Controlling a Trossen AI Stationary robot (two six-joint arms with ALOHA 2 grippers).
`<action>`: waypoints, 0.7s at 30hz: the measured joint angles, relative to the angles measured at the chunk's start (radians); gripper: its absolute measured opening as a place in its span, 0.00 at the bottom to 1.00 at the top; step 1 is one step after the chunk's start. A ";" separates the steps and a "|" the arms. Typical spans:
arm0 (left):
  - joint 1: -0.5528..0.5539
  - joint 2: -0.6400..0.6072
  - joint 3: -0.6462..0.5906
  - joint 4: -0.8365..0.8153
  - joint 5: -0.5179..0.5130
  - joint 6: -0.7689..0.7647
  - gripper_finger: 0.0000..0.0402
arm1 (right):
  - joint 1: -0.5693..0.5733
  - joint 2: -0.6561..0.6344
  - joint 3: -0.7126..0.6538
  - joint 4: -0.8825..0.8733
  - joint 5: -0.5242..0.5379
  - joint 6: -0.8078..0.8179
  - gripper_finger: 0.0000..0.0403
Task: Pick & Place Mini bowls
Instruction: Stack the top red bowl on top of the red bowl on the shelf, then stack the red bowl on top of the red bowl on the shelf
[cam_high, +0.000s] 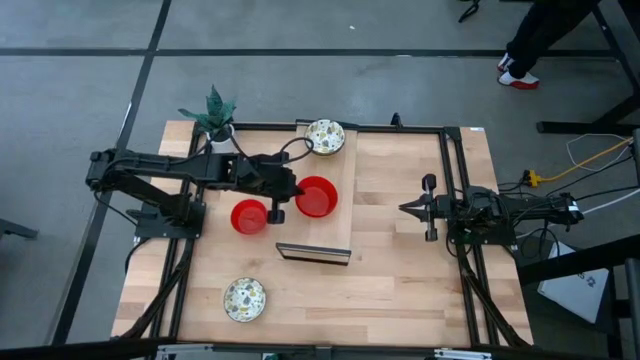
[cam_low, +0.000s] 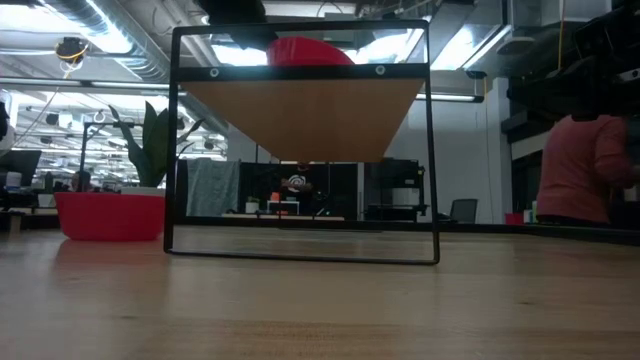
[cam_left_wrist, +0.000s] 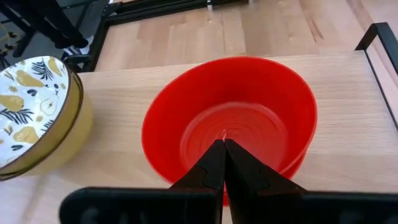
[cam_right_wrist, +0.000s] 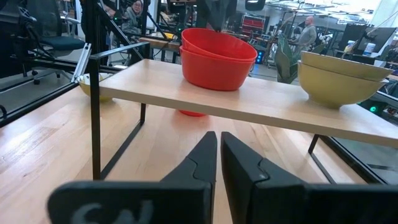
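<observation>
Red bowls (cam_right_wrist: 217, 57) sit nested on the shelf (cam_right_wrist: 249, 102), left hand (cam_left_wrist: 222, 163) pressed together above them.

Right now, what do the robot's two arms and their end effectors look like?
Both arms are dark, nearly black, built of jointed segments. The left arm has a black cable looping near its wrist. The right arm trails black wiring toward yellow and white cables at the table edge. The left end effector and right end effector each have two matte black, wedge-shaped fingers tapering to narrow tips.
</observation>
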 joint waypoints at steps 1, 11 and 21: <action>0.000 0.000 0.000 0.000 0.000 -0.005 0.00 | 0.000 0.000 0.000 0.000 0.000 0.000 0.06; 0.000 0.006 -0.008 0.006 -0.004 -0.017 0.00 | 0.000 0.000 0.000 0.000 0.000 0.000 0.06; 0.002 -0.020 -0.061 0.061 -0.010 -0.015 0.00 | 0.000 0.000 0.000 0.000 0.000 0.000 0.06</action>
